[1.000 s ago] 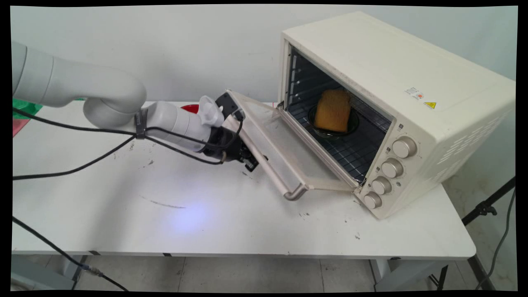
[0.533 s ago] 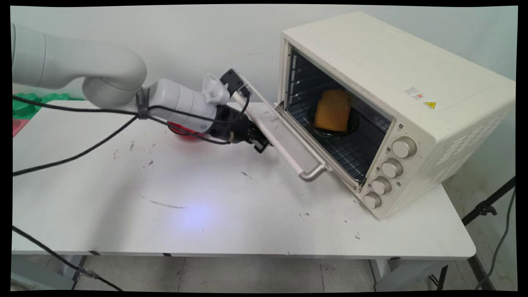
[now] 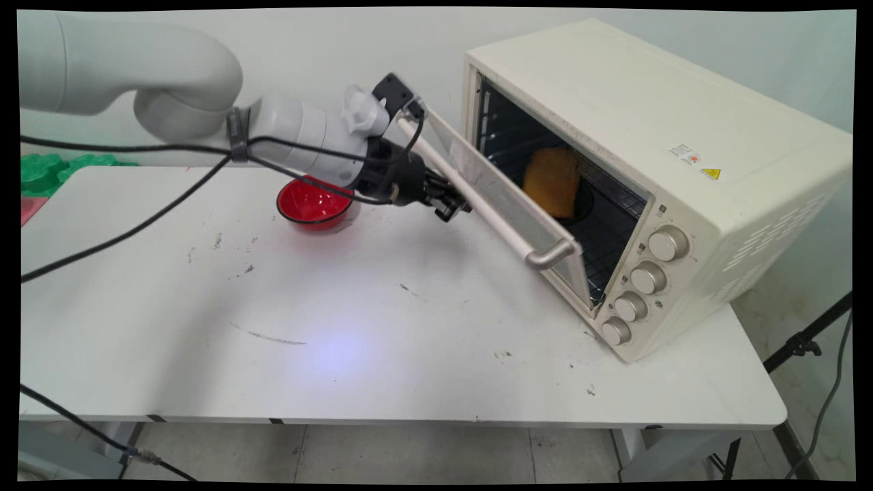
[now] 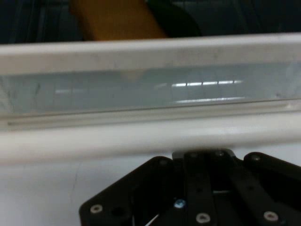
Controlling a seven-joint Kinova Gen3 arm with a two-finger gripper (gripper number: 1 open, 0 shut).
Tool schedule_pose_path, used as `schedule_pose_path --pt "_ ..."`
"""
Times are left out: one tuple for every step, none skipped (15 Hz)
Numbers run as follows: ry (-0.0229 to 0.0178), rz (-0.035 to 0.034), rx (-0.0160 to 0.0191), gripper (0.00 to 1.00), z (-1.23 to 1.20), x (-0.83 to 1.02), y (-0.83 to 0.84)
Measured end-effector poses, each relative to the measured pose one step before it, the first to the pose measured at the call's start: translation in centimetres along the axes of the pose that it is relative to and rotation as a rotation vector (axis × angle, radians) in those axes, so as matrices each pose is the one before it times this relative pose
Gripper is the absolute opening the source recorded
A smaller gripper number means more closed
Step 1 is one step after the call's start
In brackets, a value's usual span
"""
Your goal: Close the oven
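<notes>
At the oven (image 3: 648, 123) front, on the table's (image 3: 409, 354) right side, we see the gripper (image 3: 453, 206) against the underside of the door (image 3: 508, 204), just below its handle (image 3: 545, 256). In the hand view the fingers (image 4: 202, 157) look pressed together, pinching nothing, tips touching the handle bar (image 4: 141, 136). The door hangs tilted, roughly midway between open and closed. Bread (image 3: 549, 181) sits inside on the rack in a dark dish (image 3: 581, 204), seen over the door's top edge. A red bowl (image 3: 310, 204) sits under the wrist, near the gripper. Green toy (image 3: 41, 170) at the far left edge.
</notes>
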Motion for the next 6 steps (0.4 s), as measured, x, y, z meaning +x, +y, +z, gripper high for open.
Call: schedule_pose_path --pt "0.00317 0.00433 -0.00279 0.0 -0.112 0.298 -0.031" --pt "0.00428 0.00811 -0.00673 0.0 -0.185 0.432 -0.053" --pt "0.00446 0.01081 -0.00774 0.0 -0.225 0.481 -0.084" --pt "0.00432 0.01163 -0.0076 0.0 -0.238 0.461 -0.124" --pt "0.00313 0.01072 -0.00651 0.0 -0.225 0.372 -0.141" --pt "0.00215 0.0071 -0.00412 0.0 -0.148 0.241 -0.1"
